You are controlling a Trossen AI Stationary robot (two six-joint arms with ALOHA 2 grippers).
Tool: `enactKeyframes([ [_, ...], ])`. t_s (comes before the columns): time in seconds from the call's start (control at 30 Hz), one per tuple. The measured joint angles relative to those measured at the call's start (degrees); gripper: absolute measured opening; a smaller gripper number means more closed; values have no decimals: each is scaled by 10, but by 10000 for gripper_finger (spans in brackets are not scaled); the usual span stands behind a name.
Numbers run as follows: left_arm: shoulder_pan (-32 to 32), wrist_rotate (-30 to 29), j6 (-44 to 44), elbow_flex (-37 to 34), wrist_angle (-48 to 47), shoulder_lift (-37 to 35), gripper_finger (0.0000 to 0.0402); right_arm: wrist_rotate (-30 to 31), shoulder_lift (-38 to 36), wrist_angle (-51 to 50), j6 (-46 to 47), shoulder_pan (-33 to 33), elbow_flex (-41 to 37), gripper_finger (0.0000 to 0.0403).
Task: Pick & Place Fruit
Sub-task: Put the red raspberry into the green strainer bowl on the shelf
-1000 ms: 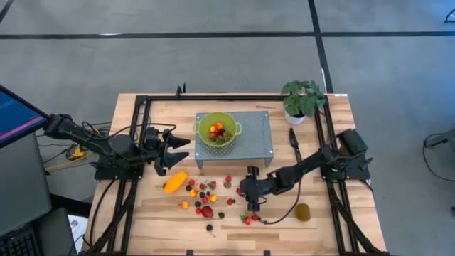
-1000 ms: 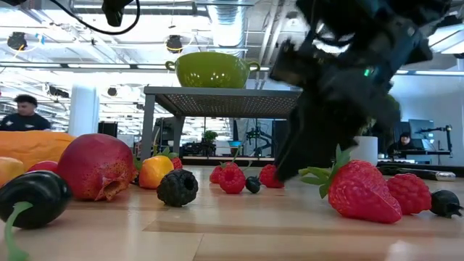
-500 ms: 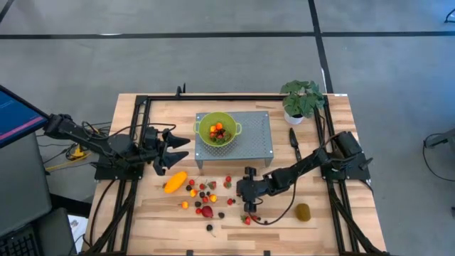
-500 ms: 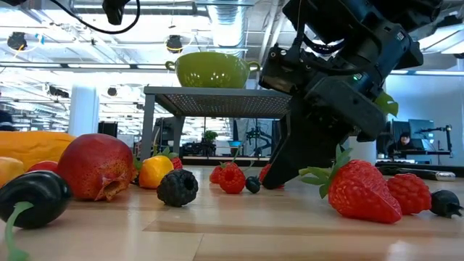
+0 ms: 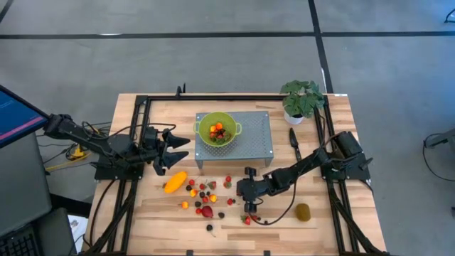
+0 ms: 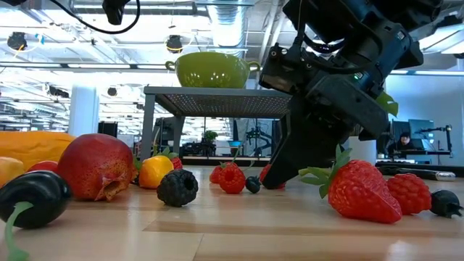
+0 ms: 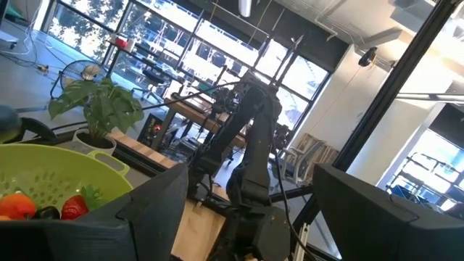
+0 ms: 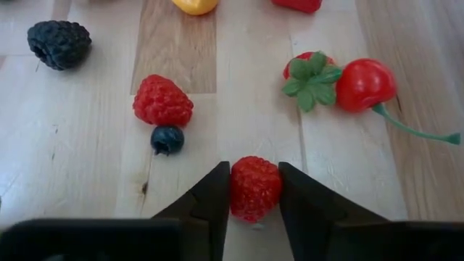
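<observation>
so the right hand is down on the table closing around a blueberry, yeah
Not a blueberry. The right hand is down on the table with its fingers on either side of a red raspberry. The blueberry lies apart from it, next to another raspberry. The right wrist view shows this.

Matt wood table; bumpy raspberry, glossy cherry.
</observation>
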Motion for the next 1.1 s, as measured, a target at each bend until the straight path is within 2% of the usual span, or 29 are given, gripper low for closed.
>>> enactKeyframes([
  [0.17,0,0,0,0,0,0,291,-10,1,-10,-20,-1,11,96],
  [0.27,0,0,0,0,0,0,291,-18,2,-43,-49,-1,44,87],
  [0.57,0,0,0,0,0,0,291,-17,2,-253,-174,-10,246,99],
  [0.83,0,0,0,0,0,0,291,9,1,-389,-317,-32,436,90],
  [1.1,0,0,0,0,0,0,291,27,1,-465,-359,-113,535,92],
])
